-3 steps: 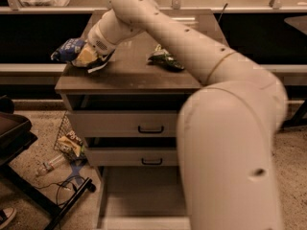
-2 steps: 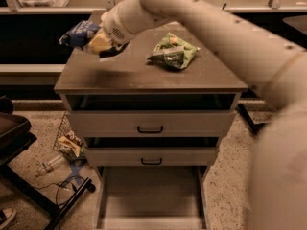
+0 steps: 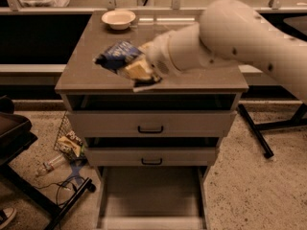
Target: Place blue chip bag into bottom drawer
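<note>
The fingers (image 3: 137, 71) are clenched on the right-hand edge of the blue chip bag (image 3: 114, 54), so the bag juts toward the left of the frame and hangs clear of the bench (image 3: 81, 78) top rather than resting on it. That suits a carry, since the bag has to come off the top and travel down the front. The gripper (image 3: 131, 66) sits at centre frame, over the front part of the bench top and above the two closed drawers with black handles (image 3: 150, 129). Behind it the wrist and the thick pale arm (image 3: 230, 32) run up and off to the right of the frame, reaching across the bench roughly level. The bottom drawer (image 3: 151, 200) is pulled out at the lower centre, floor bare, directly below the gripper's side of the bench. A white bowl (image 3: 119, 18) stands at the upper left of the bench, well apart from the bag.
</note>
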`<state>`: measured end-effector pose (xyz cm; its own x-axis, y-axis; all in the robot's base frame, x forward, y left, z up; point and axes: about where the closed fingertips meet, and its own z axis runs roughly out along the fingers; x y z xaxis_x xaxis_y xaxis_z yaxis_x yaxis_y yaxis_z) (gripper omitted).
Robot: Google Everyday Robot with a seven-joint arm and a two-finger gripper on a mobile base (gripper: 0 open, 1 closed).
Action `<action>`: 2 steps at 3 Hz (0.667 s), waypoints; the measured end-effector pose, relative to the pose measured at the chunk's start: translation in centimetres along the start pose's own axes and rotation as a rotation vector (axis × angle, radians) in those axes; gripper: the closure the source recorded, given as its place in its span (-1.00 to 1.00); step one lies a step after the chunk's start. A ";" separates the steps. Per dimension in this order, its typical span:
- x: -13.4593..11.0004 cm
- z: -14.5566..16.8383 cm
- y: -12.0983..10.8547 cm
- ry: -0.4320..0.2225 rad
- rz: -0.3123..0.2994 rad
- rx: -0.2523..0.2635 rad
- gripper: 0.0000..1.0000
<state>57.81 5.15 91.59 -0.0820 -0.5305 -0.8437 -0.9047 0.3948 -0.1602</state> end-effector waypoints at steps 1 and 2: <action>7.8 -2.0 0.2 0.074 0.126 0.020 1.00; 14.9 -3.3 3.0 0.096 0.229 -0.023 1.00</action>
<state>52.49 -4.03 80.27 -0.3243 -0.4981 -0.8042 -0.8670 0.4965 0.0421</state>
